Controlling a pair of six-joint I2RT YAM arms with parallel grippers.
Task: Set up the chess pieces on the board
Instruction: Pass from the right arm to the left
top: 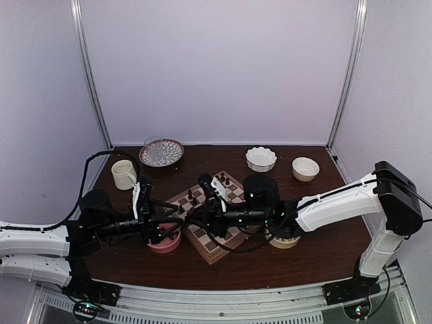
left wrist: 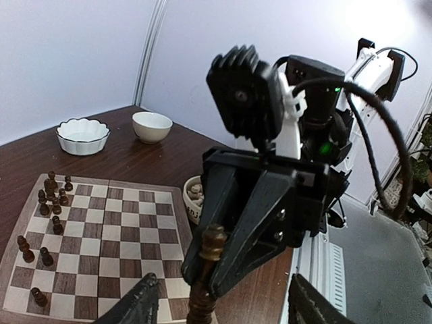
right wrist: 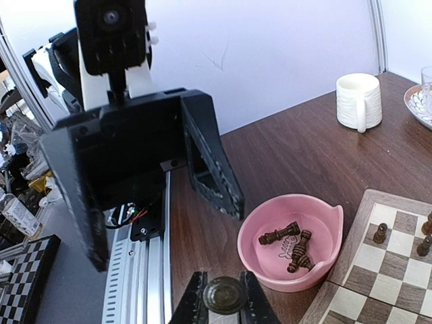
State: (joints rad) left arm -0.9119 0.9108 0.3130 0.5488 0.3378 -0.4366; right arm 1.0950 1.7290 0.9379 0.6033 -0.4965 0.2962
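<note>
Right gripper (right wrist: 225, 302): clamped on one dark chess piece (left wrist: 214, 241), pinching it near one end; a round end of the piece shows between the fingers at the bottom centre of the right wrist view
Left gripper (left wrist: 229, 304): jaws spread wide, holding nothing; its fingers flank the piece's lower stem at the bottom edge of the left wrist view, and whether one touches it cannot be told
Where the piece is: in the air at the centre of the top view, between the two arms, near the pink bowl (right wrist: 266, 270) and the board (left wrist: 128, 223)
Board: lower left of the left wrist view, with a cluster of dark pieces (left wrist: 52, 196) by its left edge and most squares bare
Risk, slip: the pinch is small and sits towards one end, so the piece could pivot or drop out while carried
Risk, snag: the arms are crowded together, so as they part a left finger could catch the stem and twist the piece loose
Risk, tilt: its lean against the table cannot be judged, so if set down off-vertical it would topple
Risk, neighbours: placing it close to the standing cluster could knock those over
Risk, bowl: the pink bowl with spare pieces (right wrist: 291, 246) lies just beside the board and a low arm could shove it
</note>
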